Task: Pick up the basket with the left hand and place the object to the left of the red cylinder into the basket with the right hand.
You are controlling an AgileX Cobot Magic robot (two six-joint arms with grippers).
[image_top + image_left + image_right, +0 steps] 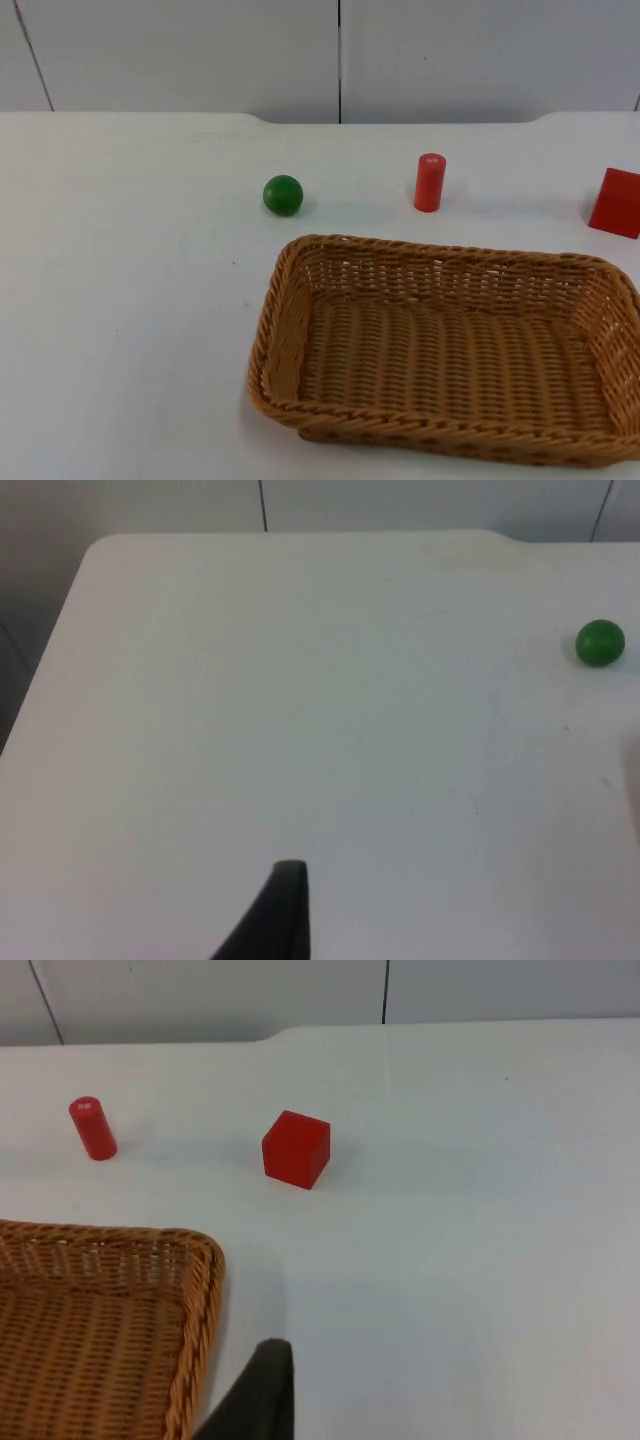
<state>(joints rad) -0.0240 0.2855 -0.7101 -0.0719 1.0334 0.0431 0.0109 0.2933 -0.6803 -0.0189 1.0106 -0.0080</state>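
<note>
On the white table, from left to right, sit a small green ball, an upright red cylinder and a red cube. Nearer the camera rests an empty woven wicker basket. Both arms wait; whether either claw is apart or together cannot be told. Nothing looks started: next, the left claw must reach the basket's rim.

- Bright, even light falls from overhead on the white surface; no hard glare.
- Shadows are soft and short: a faint smear beside the green ball, the red cylinder and the red cube.
- The basket casts a thin dark line beneath its near rim.
- The left pincer's fingertip looks dark and slightly soft-edged.
</note>
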